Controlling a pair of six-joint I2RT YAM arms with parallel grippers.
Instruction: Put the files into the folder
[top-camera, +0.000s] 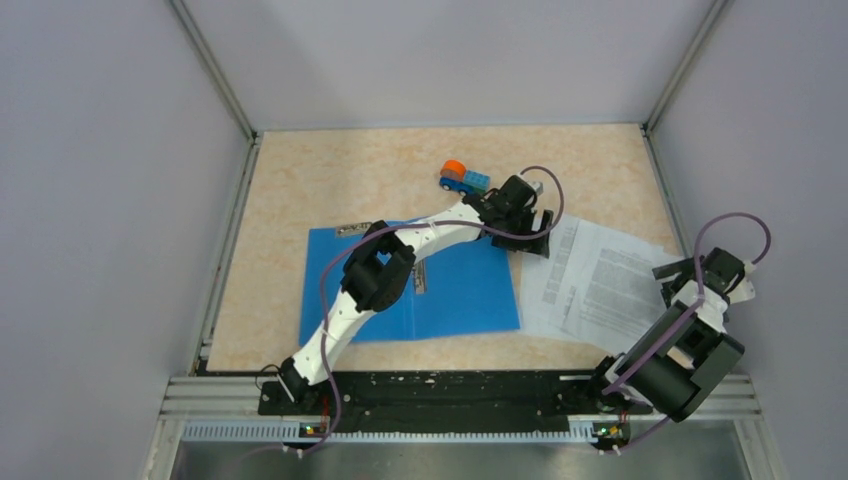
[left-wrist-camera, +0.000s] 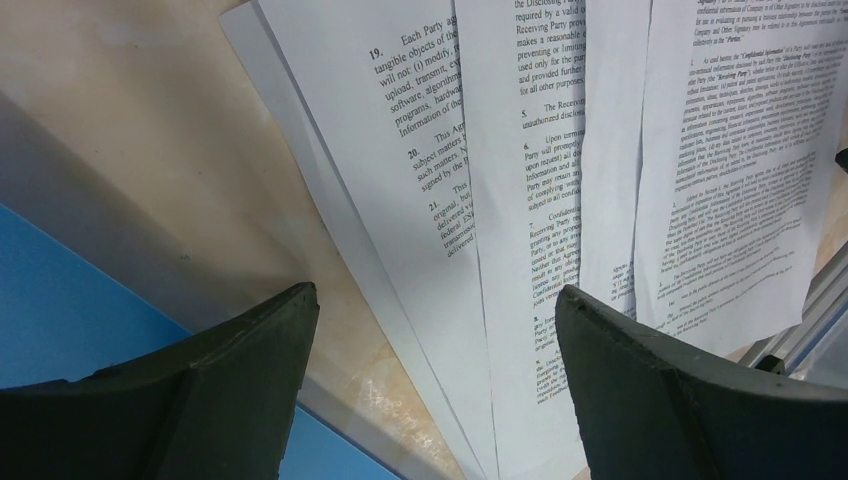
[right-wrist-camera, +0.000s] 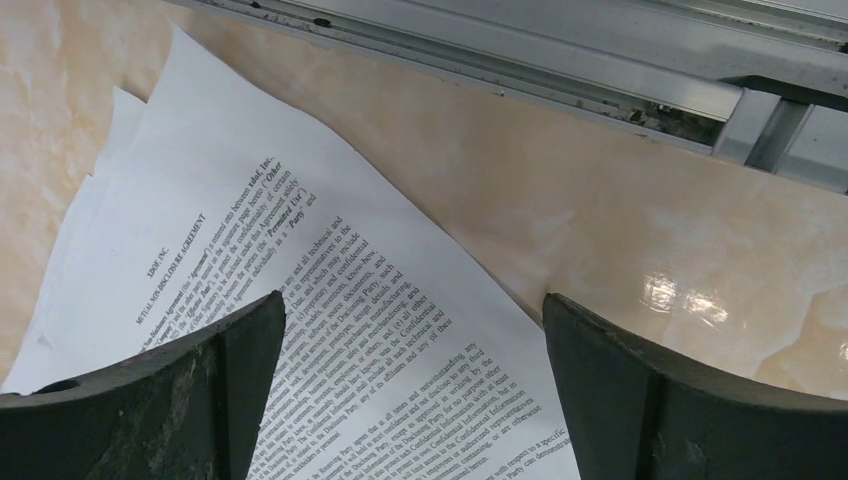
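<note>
The left gripper (top-camera: 533, 228) has its fingers spread wide just above the left edge of the papers (top-camera: 600, 280) and holds nothing. The right gripper (top-camera: 688, 272) is also spread wide and empty, over the papers' right side. The papers lie fanned out on the table (top-camera: 300, 180), just right of the blue folder (top-camera: 460, 295).

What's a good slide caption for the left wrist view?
Open left gripper poised above fanned files beside the blue folder.

Fanned white printed files (top-camera: 600, 285) flat on the table, just right of the open blue folder (top-camera: 460, 295).
</note>
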